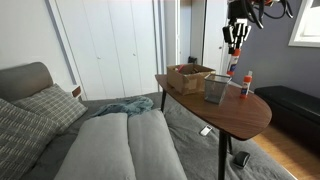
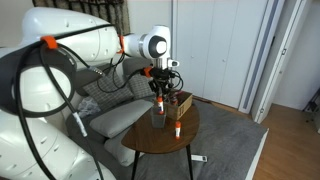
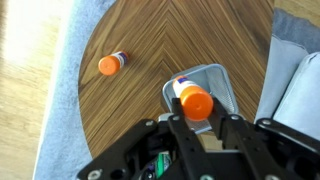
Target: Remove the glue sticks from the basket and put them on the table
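Hanging over the basket [image 3: 228,90], the gripper [image 3: 197,122] has its fingers closed on a glue stick [image 3: 194,101], which stands between the two dark fingers with its orange cap facing up at the wrist camera. Its long axis runs vertical, and the white body drops away towards the mesh below. That cap and body cover much of the basket's inside in the wrist view, so what else lies in there cannot be told. The fingers' bases are cut off by the lower edge of the picture. In both exterior views the held stick [image 1: 232,64] is small and blurred, and whether its lower end is clear of the basket's rim is hard to make out. A second glue stick [image 1: 246,85] stands upright on the table [image 1: 235,115], cap on top, just right of the basket [image 1: 217,90] and apart from it. In the wrist view it lies to the left [image 3: 112,64], foreshortened. A brown box [image 1: 188,77] sits on the far left of the table, next to the basket. A grey sofa [image 1: 120,145] fills the near left.
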{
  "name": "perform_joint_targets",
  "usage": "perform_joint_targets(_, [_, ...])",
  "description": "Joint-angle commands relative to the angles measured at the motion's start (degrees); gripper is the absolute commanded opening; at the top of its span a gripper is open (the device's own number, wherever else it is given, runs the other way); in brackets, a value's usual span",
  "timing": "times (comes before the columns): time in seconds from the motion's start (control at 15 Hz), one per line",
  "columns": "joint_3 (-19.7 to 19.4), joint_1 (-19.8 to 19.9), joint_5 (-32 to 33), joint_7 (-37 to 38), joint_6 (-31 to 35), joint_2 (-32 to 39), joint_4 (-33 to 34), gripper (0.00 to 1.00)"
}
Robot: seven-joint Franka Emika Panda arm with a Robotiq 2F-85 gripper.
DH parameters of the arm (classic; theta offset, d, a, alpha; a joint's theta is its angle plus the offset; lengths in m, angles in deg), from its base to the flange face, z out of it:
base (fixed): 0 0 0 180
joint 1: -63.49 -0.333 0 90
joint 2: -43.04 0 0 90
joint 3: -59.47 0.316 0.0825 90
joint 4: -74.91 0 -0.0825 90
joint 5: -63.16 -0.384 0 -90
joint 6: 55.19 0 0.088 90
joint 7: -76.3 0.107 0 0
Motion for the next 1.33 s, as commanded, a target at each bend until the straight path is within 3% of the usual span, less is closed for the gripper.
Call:
perform_joint_targets(0.0, [-1.17,-0.10,0.28,-4.20,-2.40,-3.01,-2.63,0.08])
perform_joint_targets(0.4, [-1.38,-0.56,0.39,-7.43,-3.50,-4.69,-8.61,0.08])
perform_joint_targets(1.27, [-0.88,-0.31,0.54,-4.55,7.70,-5.09,-21.04,0.08])
